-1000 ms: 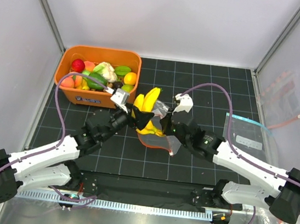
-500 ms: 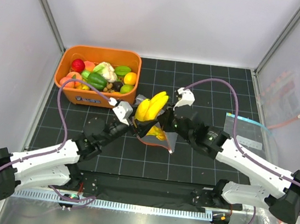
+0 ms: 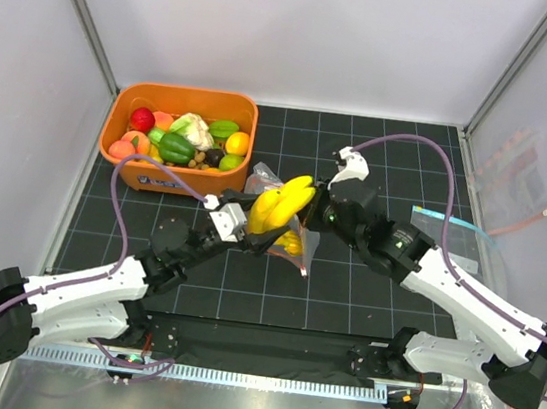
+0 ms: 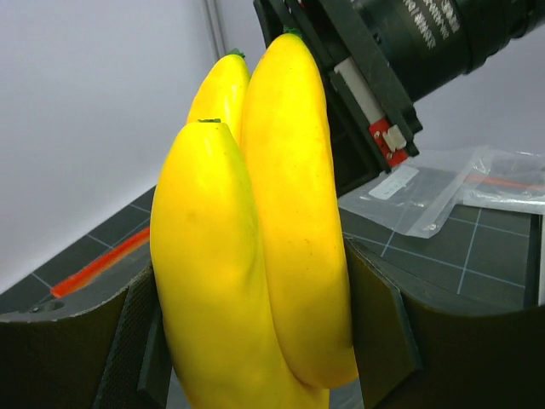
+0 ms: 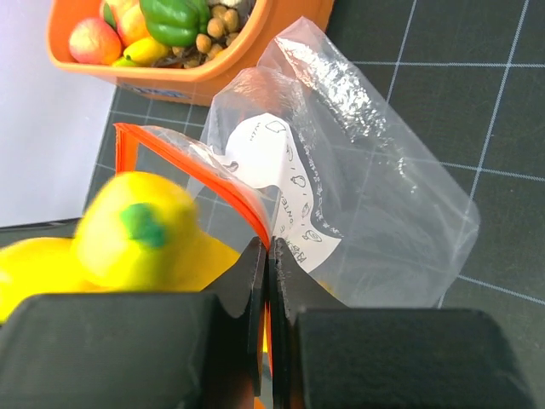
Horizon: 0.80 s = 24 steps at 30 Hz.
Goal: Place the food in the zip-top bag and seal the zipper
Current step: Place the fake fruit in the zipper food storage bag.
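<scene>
From above, much is covered. The banana bunch (image 3: 279,205) and both wrists lie over the zip-top bag (image 3: 304,251), so we see only a crinkled corner and the lower part of it on the black grid mat (image 3: 382,148). A yellow-orange patch shows through the plastic, too small for us to name.

The left gripper (image 3: 248,225) has its fingers on either side of the bunch in that view. Its wrist view shows 2 dark pads (image 4: 376,317) pressed against either side of the fruit, clamped on it. The bunch's lower end is cut off by the frame. We count 3 bananas in the bunch.

The right gripper (image 5: 267,256) has its jaws pinched together on the bag's mouth edge, right at the zipper (image 5: 194,169). The red-orange strip bends round an open mouth. The bunch sits at that mouth, blurred in the right wrist view, and we cannot tell whether any of it is inside.

The rest of the food (image 3: 176,146) lies in 1 orange bin (image 3: 141,177) at the far left, apart from the bag. In it we make out 1 red apple (image 3: 142,119), 1 white cauliflower (image 3: 194,131) and at least 3 green pieces. The pile is too crowded for a full count.

We see 2 bags on the mat: the held one and 1 flat clear bag (image 3: 450,246) to the right, its near edge crossed by the right arm.
</scene>
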{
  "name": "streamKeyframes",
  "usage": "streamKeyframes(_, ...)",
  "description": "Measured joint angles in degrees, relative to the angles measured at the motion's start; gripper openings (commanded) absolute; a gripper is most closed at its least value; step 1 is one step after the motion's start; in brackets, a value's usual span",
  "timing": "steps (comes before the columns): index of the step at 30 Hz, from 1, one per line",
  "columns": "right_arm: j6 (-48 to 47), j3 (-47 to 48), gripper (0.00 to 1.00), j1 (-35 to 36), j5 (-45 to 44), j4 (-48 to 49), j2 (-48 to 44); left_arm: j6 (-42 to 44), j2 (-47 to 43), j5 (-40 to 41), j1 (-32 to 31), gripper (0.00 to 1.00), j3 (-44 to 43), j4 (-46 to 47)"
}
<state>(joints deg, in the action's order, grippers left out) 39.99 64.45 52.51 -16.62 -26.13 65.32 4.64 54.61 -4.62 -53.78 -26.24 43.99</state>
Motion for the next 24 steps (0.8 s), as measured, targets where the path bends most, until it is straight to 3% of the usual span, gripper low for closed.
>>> streamKeyframes(7, 0.9, 0.0, 0.01, -2.7, 1.5, -0.5, -2.8, 0.2, 3.4, 0.5, -0.2, 0.53, 0.0, 0.1)
streamKeyframes(9, 1.0, 0.0, 0.01, -3.0, 1.6, -0.5, -3.3, 0.1, 3.4, 1.2, -0.2, 0.69, 0.0, 0.0)
streamKeyframes(16, 1.0, -2.3, 0.01, -3.3, 1.8, 2.0, -4.2, -1.7, 2.8, 2.8, -0.3, 0.94, 0.0, -1.0)
streamKeyframes(24, 0.9, -5.6, 0.01, -3.7, 1.6, 2.2, -4.7, -4.9, 1.8, 5.6, -0.3, 0.96, -0.8, -3.3)
